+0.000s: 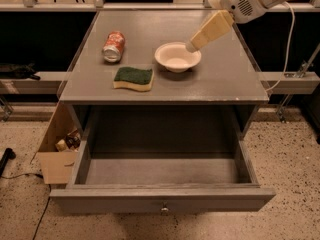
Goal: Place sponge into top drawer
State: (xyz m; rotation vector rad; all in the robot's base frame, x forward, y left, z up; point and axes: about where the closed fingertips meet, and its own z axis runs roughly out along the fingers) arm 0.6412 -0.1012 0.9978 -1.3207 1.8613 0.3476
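The sponge, dark green on top with a yellow base, lies flat on the grey cabinet top near its front left. The top drawer is pulled fully open below, its inside bare, with a small round knob on its front. My gripper hangs from the white arm at the upper right, its tan fingers pointing down-left over the right rim of the white bowl. It holds nothing that I can see. It is well to the right of and behind the sponge.
A red soda can lies on its side behind the sponge at the left. An open cardboard box stands on the floor left of the cabinet. A cable hangs at the right. Rails run along both sides.
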